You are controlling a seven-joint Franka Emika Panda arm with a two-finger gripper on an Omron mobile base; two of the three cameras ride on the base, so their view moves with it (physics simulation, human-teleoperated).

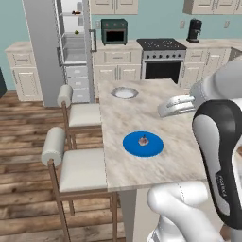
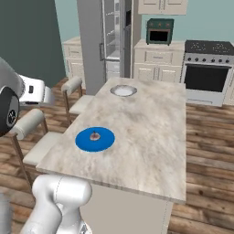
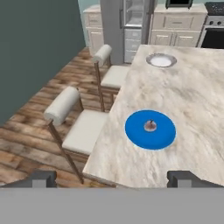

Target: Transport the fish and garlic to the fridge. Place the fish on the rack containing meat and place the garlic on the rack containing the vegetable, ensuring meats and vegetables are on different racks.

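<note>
The garlic (image 3: 150,126), a tiny pinkish-tan bulb, rests in the middle of a blue plate (image 3: 164,138) on the marble island; it also shows as garlic (image 1: 143,140) and garlic (image 2: 95,135). My gripper (image 3: 113,179) hovers above the island's near corner, well short of the plate, open, with nothing between its fingers. At the far end of the room the grey fridge (image 1: 45,52) stands with its door open. On a high glass shelf sits a small reddish meat piece (image 1: 76,12); one level lower is a yellow-green vegetable (image 1: 77,32). The fish is out of view.
A round grey dish (image 1: 125,93) sits at the island's far end. Two cushioned bar stools (image 1: 82,168) line the island's left side. Behind are a stove (image 1: 163,61), a toaster oven (image 1: 114,31) and a coffee machine (image 1: 194,30) on the back counter.
</note>
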